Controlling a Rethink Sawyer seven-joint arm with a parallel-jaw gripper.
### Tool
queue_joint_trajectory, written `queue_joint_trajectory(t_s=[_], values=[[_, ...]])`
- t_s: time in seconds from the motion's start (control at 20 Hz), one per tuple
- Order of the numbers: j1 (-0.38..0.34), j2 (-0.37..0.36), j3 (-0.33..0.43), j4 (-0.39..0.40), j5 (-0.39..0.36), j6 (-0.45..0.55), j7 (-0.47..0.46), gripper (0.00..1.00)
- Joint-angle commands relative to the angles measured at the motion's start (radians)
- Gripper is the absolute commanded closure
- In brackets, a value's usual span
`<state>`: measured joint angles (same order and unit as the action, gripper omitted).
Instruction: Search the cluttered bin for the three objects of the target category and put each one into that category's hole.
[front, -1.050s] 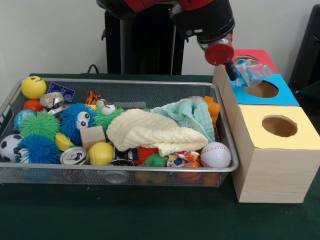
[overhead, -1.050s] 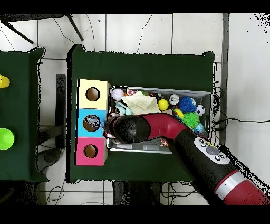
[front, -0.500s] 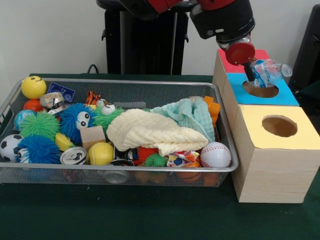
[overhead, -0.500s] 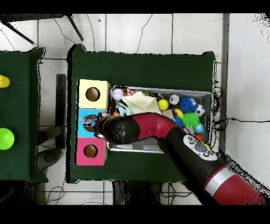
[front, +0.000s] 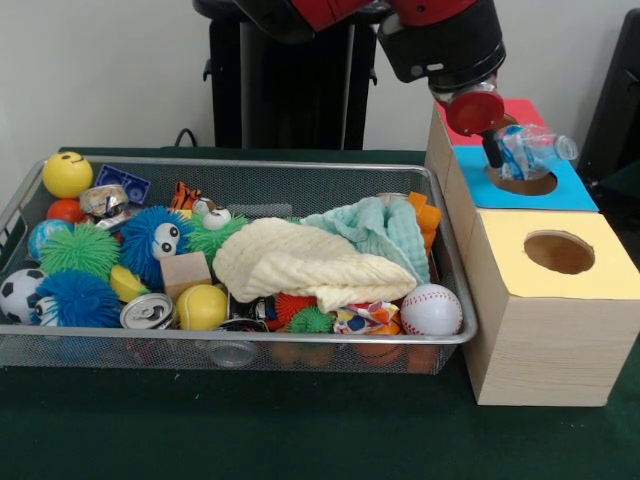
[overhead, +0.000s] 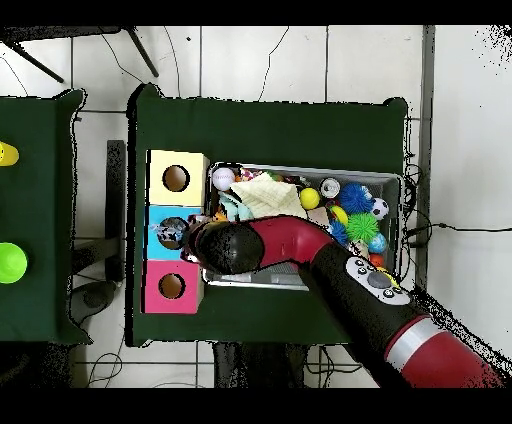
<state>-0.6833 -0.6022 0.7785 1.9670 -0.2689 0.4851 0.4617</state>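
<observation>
crushed clear plastic bottle (front: 527, 150) | tilted | over blue box's hole (front: 524, 181)

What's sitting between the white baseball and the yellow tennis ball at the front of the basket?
In the front view, between the baseball and the yellow ball lie a small green spiky ball, something orange-red and spiky behind it, and the cream cloth's lower edge.

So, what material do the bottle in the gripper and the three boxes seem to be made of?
The bottle, held by the gripper over the blue box, looks like thin clear plastic: see-through, glossy and crumpled. The boxes seem to be pale unpainted wood, since grain lines show on the yellow box; their coloured tops look matte, perhaps paper or paint.
</observation>
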Motion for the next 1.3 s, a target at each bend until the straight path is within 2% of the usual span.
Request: queue_joint_trajectory(t_s=[0.05, 0.3, 0.9, 0.95, 1.1, 1.2, 1.3], values=[[-0.004, 0.054, -0.065, 0.001, 0.005, -0.09, 0.245, 1.0], [-0.003, 0.073, -0.059, -0.003, -0.002, -0.124, 0.231, 1.0], [0.001, 0.071, -0.056, 0.006, 0.022, -0.118, 0.244, 1.0], [-0.001, 0.071, -0.054, 0.007, 0.021, -0.116, 0.242, 0.0], [-0.024, 0.077, -0.033, 0.016, 0.055, -0.106, 0.257, 0.0], [-0.04, 0.048, 0.009, 0.017, 0.032, -0.074, 0.19, 0.0], [-0.039, 0.034, -0.014, 0.026, 0.06, -0.052, 0.226, 0.0]])
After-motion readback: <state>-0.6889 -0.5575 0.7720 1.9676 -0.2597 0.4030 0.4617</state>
